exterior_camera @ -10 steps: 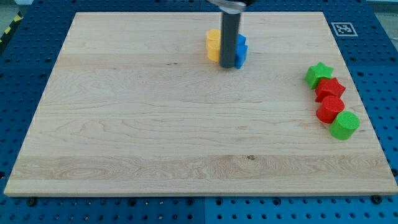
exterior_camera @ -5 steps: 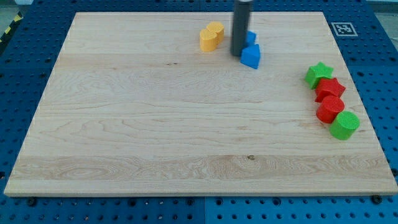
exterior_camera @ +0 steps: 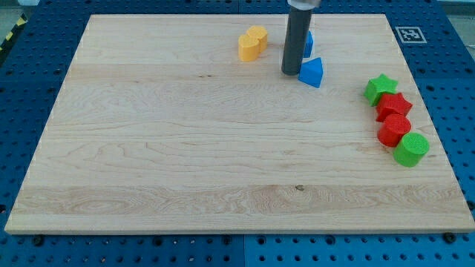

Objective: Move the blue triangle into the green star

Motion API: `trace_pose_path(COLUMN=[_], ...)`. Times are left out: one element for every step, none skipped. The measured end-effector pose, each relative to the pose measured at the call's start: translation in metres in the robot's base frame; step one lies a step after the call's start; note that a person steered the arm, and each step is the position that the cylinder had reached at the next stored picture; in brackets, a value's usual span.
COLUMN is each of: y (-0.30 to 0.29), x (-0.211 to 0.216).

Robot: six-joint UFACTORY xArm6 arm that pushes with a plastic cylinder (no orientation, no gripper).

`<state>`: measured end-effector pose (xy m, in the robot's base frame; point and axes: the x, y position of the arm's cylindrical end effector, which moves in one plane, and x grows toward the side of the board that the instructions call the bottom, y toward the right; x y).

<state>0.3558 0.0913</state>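
Observation:
The blue triangle lies on the wooden board near the view's top, right of centre. My tip touches its left side. The green star sits near the board's right edge, well to the right of the triangle and slightly lower. A second blue block shows partly behind the rod, above the triangle.
A yellow block lies left of the rod near the top. Below the green star runs a column: a red star, a red round block and a green round block. A marker tag sits at the top right corner.
My tip has moved right and slightly down, pushing the blue triangle rightward toward the green star. The yellow block was left behind to the left. The second blue block stayed near the top.

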Motion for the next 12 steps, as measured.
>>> trace_pose_path(y=[0.011,0.001,-0.010,0.011,0.068,0.088,0.081,0.074,0.095,0.124,0.149,0.162], x=[0.004,0.005,0.018,0.025,0.021,0.009,-0.001,-0.025,-0.036,-0.031,-0.025,-0.019])
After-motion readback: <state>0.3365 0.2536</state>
